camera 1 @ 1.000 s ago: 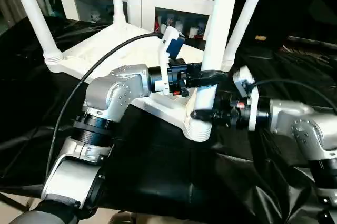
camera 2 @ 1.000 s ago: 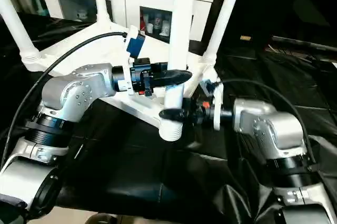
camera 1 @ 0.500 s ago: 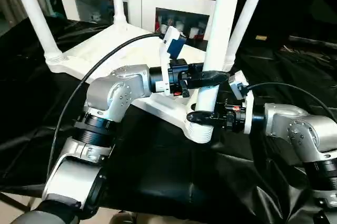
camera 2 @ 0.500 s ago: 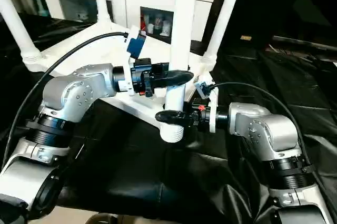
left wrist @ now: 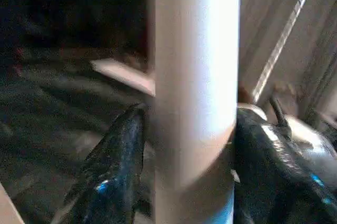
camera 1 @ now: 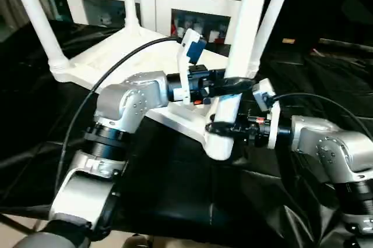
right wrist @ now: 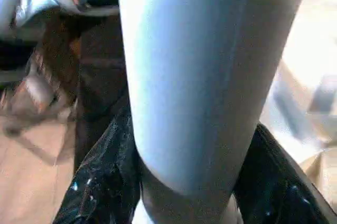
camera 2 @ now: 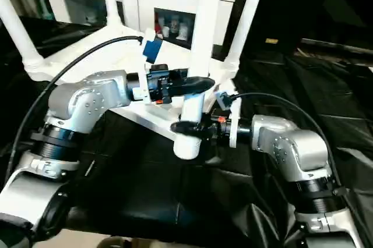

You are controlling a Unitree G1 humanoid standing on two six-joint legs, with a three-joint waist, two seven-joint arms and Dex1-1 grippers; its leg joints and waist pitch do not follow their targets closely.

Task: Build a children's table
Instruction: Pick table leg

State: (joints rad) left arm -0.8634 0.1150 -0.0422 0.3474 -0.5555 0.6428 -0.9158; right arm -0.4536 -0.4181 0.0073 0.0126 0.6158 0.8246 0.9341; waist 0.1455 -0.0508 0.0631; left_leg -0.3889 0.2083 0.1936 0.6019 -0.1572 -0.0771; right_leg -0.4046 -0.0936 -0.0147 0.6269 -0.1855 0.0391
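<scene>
Two silver metal forearms [camera 1: 125,105] with rounded joints, black cables [camera 1: 99,82], white wrist plates [camera 1: 269,121], glossy black fingers [left wrist: 113,169]

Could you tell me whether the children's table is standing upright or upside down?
Upside down: the children's table rests on its top, legs pointing upward.

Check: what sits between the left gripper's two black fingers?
The white tapered plastic leg of the children's table, clamped by the left gripper, in the left wrist view.
</scene>
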